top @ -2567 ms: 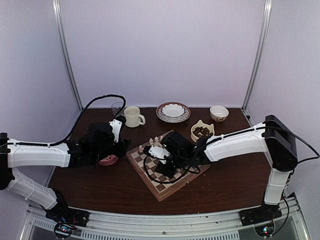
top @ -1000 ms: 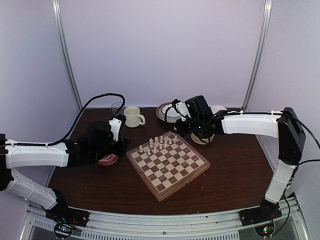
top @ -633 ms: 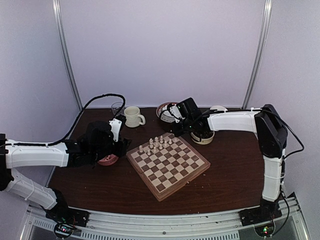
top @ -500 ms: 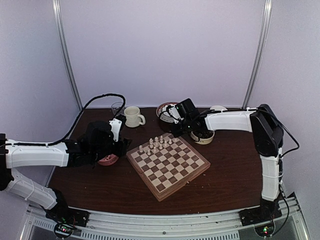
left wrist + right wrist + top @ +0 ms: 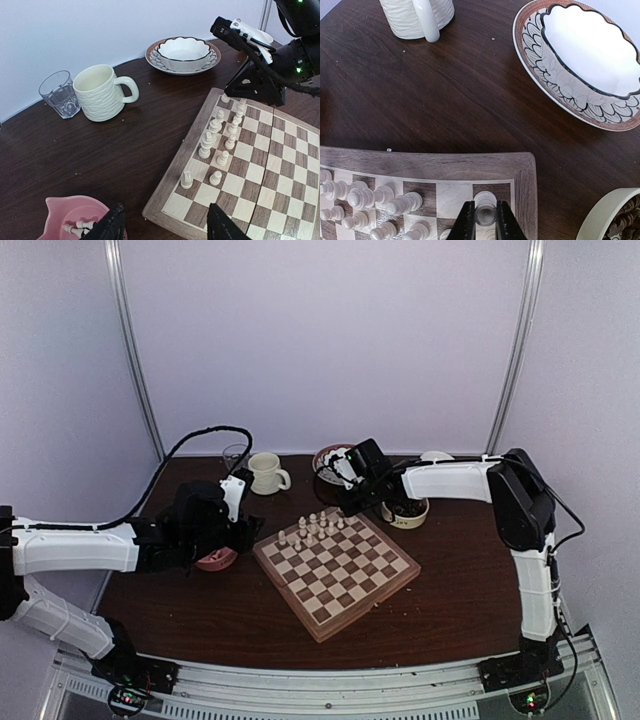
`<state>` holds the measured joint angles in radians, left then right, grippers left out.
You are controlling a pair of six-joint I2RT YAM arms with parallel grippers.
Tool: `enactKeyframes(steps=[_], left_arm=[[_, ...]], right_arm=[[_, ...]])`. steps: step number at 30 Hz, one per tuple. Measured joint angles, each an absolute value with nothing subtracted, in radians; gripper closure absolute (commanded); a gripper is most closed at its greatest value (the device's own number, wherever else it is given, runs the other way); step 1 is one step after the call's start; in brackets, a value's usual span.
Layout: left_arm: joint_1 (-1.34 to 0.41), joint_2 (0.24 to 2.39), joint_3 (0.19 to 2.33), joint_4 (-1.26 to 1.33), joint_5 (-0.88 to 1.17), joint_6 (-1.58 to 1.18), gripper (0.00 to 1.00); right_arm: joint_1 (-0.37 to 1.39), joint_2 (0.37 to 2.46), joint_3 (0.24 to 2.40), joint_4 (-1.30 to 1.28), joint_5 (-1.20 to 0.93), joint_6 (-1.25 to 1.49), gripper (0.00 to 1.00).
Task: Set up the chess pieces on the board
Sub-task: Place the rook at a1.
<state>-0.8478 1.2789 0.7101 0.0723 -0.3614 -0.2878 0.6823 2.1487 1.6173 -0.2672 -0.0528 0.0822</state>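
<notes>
While the right end effector (image 5: 484, 222) pinches a piece (image 5: 484, 202) on the board's (image 5: 445, 162) corner, other pieces (image 5: 370, 197) crowd its left; mug (image 5: 417, 15) and bowl (image 5: 590, 47) above. Left end effector (image 5: 167, 227) spread.

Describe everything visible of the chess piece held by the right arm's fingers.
The chess piece is small, pale cream and looks wooden, with a rounded top. It appears upright, pinched between the right gripper's dark fingers, over the corner square of the board nearest the patterned bowl. Its base is hidden, so contact with the board cannot be told.
</notes>
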Motion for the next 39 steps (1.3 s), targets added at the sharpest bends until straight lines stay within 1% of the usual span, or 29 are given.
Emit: enactKeyframes(steps=[21, 29, 33, 39], left_arm=[[-0.848, 1.281, 0.711, 0.057, -0.361, -0.287, 0.43], [-0.848, 1.281, 0.713, 0.052, -0.361, -0.287, 0.43], [-0.848, 1.281, 0.713, 0.051, -0.360, -0.287, 0.43], [-0.848, 1.281, 0.715, 0.051, -0.360, -0.287, 0.43]], right_arm=[[0.682, 2.183, 1.652, -0.318, -0.053, 0.078, 0.90], [0.682, 2.190, 1.665, -0.330, -0.053, 0.075, 0.75], [0.682, 2.190, 1.667, -0.339, -0.053, 0.074, 0.71], [0.682, 2.190, 1.695, -0.359, -0.052, 0.070, 0.69]])
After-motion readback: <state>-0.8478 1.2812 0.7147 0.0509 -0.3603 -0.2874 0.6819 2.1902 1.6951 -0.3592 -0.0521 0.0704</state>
